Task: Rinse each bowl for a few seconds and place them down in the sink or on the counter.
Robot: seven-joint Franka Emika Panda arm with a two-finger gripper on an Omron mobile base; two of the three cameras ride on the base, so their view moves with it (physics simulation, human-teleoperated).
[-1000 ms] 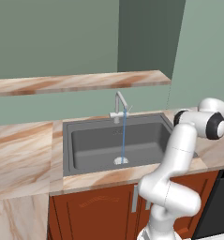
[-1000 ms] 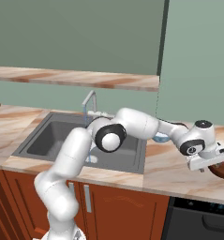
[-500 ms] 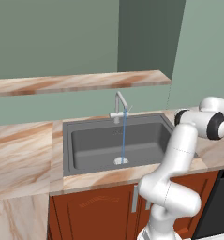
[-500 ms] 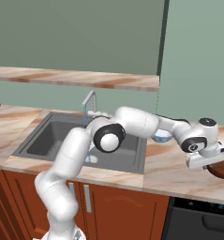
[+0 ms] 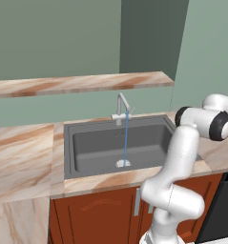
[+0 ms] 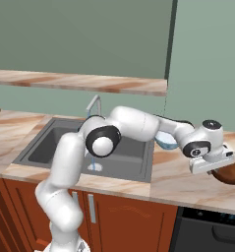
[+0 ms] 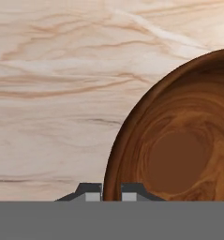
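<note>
At the desk's (image 6: 188, 184) far right, the jaws are clamped on the brown bowl's (image 7: 179, 154) rim; judged next, lift and carry it left under the sink's (image 5: 87, 164) running faucet (image 5: 121, 102).

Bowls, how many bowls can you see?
2. A brown wooden bowl hangs just above the counter right of the sink, its rim between the gripper's fingers. A pale blue bowl peeks out behind the arm. More may be hidden.
</note>
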